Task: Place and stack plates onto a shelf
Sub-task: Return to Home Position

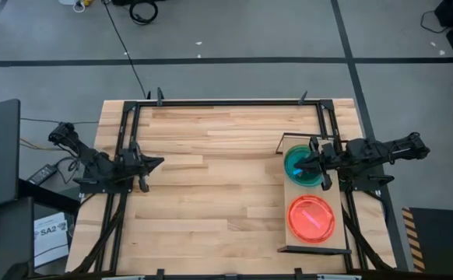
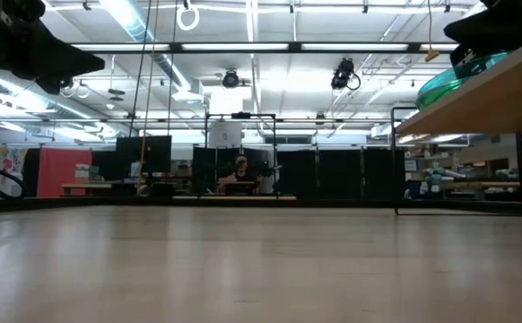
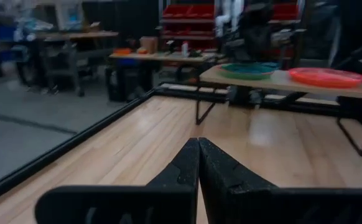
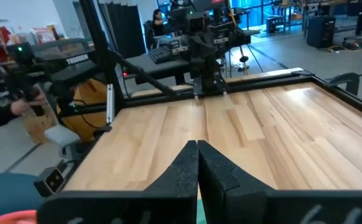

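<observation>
The shelf [image 1: 305, 192] stands along the table's right side and bears two stacks of plates. A teal and green stack [image 1: 296, 166] rests on its far half, an orange and pink stack [image 1: 312, 219] on its near half. The left wrist view shows both, the teal stack [image 3: 249, 69] and the orange stack [image 3: 327, 76], lying flat on the board [image 3: 280, 81]. My right gripper [image 1: 302, 165] is shut and reaches level over the teal stack from the table's right. My left gripper [image 1: 159, 162] is shut and empty at the table's left side, above the bare wood.
A black metal frame [image 1: 226, 102] runs along the table's far edge and down both sides. The wide middle of the wooden table top [image 1: 211, 194] lies between the two arms. A person's hand [image 4: 7, 112] shows in the room beyond the table's near side.
</observation>
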{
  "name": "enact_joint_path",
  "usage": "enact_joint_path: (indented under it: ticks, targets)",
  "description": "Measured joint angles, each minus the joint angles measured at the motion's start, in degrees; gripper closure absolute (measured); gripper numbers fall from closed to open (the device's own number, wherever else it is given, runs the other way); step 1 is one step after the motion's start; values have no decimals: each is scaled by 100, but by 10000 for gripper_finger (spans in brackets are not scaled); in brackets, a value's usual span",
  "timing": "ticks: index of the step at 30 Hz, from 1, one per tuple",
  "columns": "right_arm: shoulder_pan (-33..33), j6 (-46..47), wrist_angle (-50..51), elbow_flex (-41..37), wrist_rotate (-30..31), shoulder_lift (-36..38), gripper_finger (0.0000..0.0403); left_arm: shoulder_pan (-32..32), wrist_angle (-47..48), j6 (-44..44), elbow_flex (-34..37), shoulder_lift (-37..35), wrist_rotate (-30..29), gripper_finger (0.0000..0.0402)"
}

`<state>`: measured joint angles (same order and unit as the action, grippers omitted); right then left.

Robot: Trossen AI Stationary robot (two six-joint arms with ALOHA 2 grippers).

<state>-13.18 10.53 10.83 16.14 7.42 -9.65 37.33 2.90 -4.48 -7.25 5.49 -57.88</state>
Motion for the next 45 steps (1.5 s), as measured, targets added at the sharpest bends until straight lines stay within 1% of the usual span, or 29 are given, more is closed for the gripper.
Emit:
enact_joint_path:
  ticks: [4,8,11,14,18,20,22,26,31,37,39,41,45]
  targets:
    - [122,-7,-13,-82,0,0,394,-291,-1082,778,405,-151,524,390]
    - [337,-87,-205,-97,-242,-2,394,-914,-2258,1556,674,-186,1469,391]
    - [549,-242,-364,-97,-396,-3,394,-1552,-2372,1683,670,-185,2064,391]
    - [768,-381,-554,-97,-692,-10,394,-2243,-2419,1671,670,-187,2686,391]
    - [1028,-503,-658,-97,-992,-13,394,-3108,-2400,1438,670,-187,3513,391]
    - [1133,-591,-653,-97,-1049,-13,394,-3474,-2385,1332,670,-187,3899,391]
    - [1215,-691,-655,-97,-1091,-13,394,-3791,-2298,1215,670,-187,4161,391]
    - [1354,-892,-655,-97,-1262,4,394,-4266,-1953,947,670,-187,4532,391]
    - [1530,-962,-645,-97,-1545,145,394,-4610,-1498,758,670,-185,4950,391]
    - [1818,-1164,-577,-94,-1587,362,394,-4798,-1419,665,670,-185,5094,391]
    - [1901,-1164,-393,-92,-1591,440,394,-4831,-1418,665,670,-185,5140,391]
    - [1946,-1062,-230,-129,-1607,498,394,-4857,-1419,665,670,-185,5138,391]
    - [1977,-811,-252,-424,-1611,681,394,-4856,-1417,665,670,-185,5138,391]
